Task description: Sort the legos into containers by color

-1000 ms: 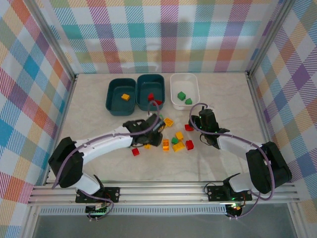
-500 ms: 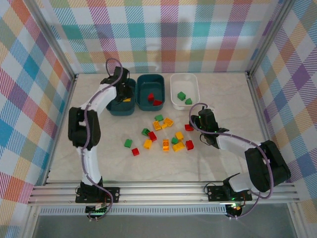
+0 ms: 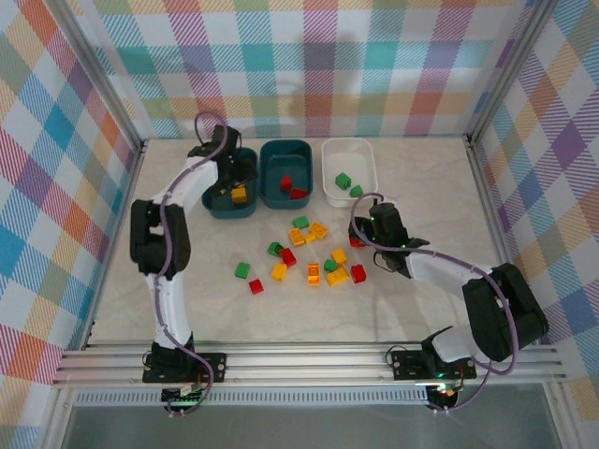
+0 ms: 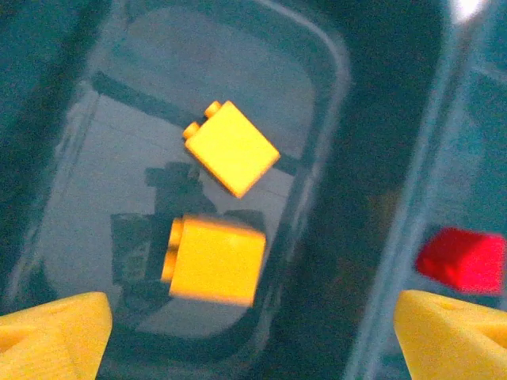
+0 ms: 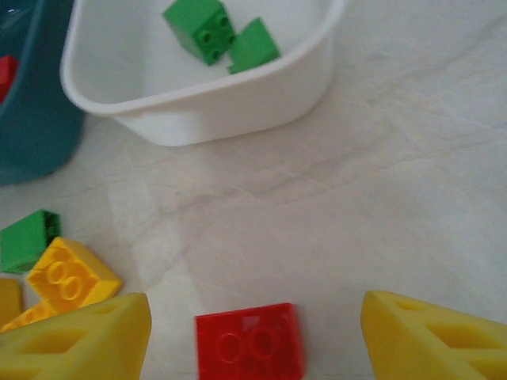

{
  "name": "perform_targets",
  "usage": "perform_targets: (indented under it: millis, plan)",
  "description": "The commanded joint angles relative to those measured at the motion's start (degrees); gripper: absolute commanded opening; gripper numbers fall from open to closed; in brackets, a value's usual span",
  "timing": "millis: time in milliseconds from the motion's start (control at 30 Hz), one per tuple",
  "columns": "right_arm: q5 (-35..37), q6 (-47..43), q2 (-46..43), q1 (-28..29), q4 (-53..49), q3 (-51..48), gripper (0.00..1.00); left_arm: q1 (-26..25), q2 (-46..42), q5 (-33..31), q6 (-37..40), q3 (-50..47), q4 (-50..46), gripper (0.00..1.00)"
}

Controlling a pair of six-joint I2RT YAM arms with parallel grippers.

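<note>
Since a second ago the left arm has swung off the loose bricks (image 3: 314,273) mid-worktop (image 3: 421,178) and out to the teal bin (image 3: 217,210) nearest the far-left corner. The left tool (image 4: 252,336) hangs over it, spread wide with nothing in it. Two yellow bricks (image 4: 230,148) lie on the bin floor, where I only saw one before; the nearer one is pretty blurry. The next bin (image 3: 265,178) along the far edge has reds (image 4: 461,259) in it. The right tool (image 5: 256,324) has nudged a touch to the left. It's open too, low over the worktop, with a red brick (image 5: 249,342) lying between its fingers, apparently clear of both. That brick's near edge is cut off. The white bin (image 5: 238,119) holds two green bricks (image 5: 200,28).
</note>
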Motion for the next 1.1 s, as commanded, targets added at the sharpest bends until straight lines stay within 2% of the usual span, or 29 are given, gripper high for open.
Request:
perform_targets:
  millis: [0,167,233,400,467,600,700,800,867,1000,1067]
  plan:
    - [-0.67,-2.45,3.71,0.46,-6.31,4.68,0.77,-2.81,-15.74,1.65,-4.91,-8.20,5.89,1.00]
    - [0.57,-3.95,11.48,0.48,-19.81,13.58,0.82,-2.94,-25.09,9.64,-12.88,-18.77,8.14,1.00]
    - [1.72,-3.62,11.67,0.38,-20.90,13.58,0.82,-2.86,-27.20,13.14,-15.72,-22.80,10.67,1.00]
    - [-3.20,-5.73,15.43,0.29,-23.78,16.10,0.83,-2.87,-27.23,14.44,-14.17,-24.67,10.61,1.00]
    - [-3.03,-6.29,17.43,0.29,-26.14,17.80,0.83,-2.87,-27.02,17.73,-16.41,-26.57,13.86,0.99]
    - [-7.61,-8.21,18.63,0.29,-24.97,18.25,0.81,-2.87,-27.34,22.00,-18.81,-26.75,15.71,0.98]
    - [-6.53,-7.99,21.22,0.29,-26.40,20.57,0.74,-2.91,-29.80,20.50,-19.27,-28.15,16.36,0.99]
    - [-5.64,-7.91,22.07,0.35,-26.82,21.20,0.59,-2.86,-32.44,20.88,-21.21,-31.43,20.08,0.99]
    - [-5.19,-7.62,21.63,0.38,-26.62,20.88,0.50,-2.94,-33.26,20.35,-21.14,-31.51,19.01,0.99]
    - [-4.90,-7.38,19.18,0.96,-26.25,20.32,0.45,-2.93,-35.18,21.76,-25.61,-31.73,18.69,0.99]
    - [-3.90,-6.92,17.39,1.72,-26.34,20.49,0.43,-4.29,-39.09,20.76,-28.89,-35.21,23.29,0.99]
